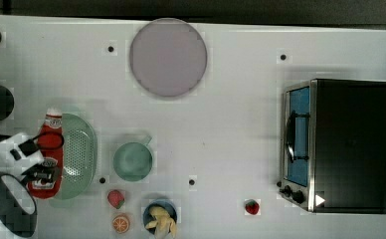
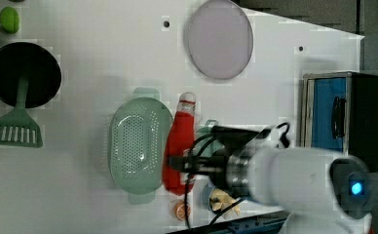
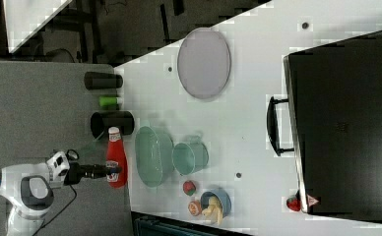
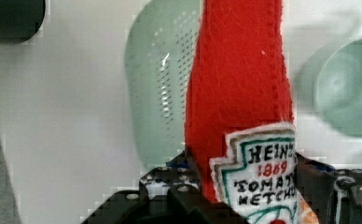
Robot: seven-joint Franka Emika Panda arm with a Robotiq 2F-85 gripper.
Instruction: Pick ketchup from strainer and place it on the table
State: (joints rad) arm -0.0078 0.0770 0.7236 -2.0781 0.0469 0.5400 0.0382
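Observation:
My gripper (image 1: 41, 162) is shut on the ketchup (image 1: 50, 145), a red bottle with a white cap, gripping its labelled lower body. The bottle hangs clear of the pale green strainer (image 1: 80, 153), overlapping the strainer's rim at the top view's left. In the left view the ketchup (image 2: 179, 135) sits off the right side of the strainer (image 2: 137, 144), with the gripper (image 2: 184, 165) at its base. The wrist view has the ketchup (image 4: 239, 88) between the black fingers (image 4: 170, 184), with the strainer (image 4: 158, 88) below. The white table (image 1: 231, 124) lies underneath.
A green cup (image 1: 133, 161) stands beside the strainer, and a grey-lilac plate (image 1: 167, 57) lies farther back. A strawberry (image 1: 116, 198), an orange slice (image 1: 121, 223) and a blue bowl (image 1: 159, 217) sit near the edge. A toaster oven (image 1: 340, 144) and a second strawberry (image 1: 251, 206) are at the top view's right.

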